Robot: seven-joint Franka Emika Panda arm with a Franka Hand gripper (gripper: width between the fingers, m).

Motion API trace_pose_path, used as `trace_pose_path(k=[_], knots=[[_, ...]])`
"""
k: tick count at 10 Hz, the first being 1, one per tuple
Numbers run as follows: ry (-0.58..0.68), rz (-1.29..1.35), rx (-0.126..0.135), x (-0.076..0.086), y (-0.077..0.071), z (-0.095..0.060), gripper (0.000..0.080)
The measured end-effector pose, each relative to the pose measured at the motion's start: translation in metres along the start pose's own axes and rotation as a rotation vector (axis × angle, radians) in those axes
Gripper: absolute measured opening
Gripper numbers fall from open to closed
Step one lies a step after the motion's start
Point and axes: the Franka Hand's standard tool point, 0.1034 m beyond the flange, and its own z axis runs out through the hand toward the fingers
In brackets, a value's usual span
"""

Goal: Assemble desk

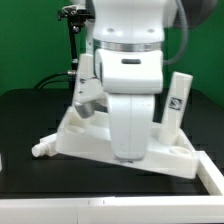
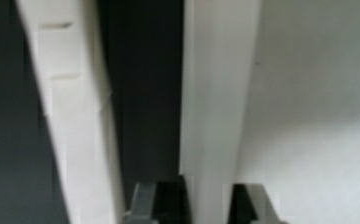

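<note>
Tabletop (image 1: 80, 135) is held up off the counter, with the fingers (image 2: 156, 205) pinched narrow on a thin white edge (its rim, I'd guess). A pull could slip off it or skew the panel. The wrist could clip the 10 o'clock leg (image 1: 86, 85) or the 2 o'clock leg (image 1: 177, 100), both upright. A loose white part (image 1: 45, 148) lies at 8 o'clock on the matte black counter (image 1: 30, 110), green wall (image 1: 30, 40) behind.

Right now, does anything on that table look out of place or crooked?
One white leg lies flat on the black table beside the tabletop panel, at the exterior view's left, while the tagged leg stands upright. Likely just unfitted.
</note>
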Motion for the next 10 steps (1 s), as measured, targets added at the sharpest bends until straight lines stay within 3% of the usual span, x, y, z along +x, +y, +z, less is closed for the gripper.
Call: trace_pose_path(k=[1,6,9,10], knots=[[0.002,-0.002,-0.012,0.002,0.0,0.004,0.0055],[-0.002,0.026,-0.005,-0.005,0.0,0.009,0.0055],[-0.004,0.028,-0.003,-0.001,0.023,0.019,0.0055],[0.001,0.037,0.001,0.005,0.022,0.022,0.0055]])
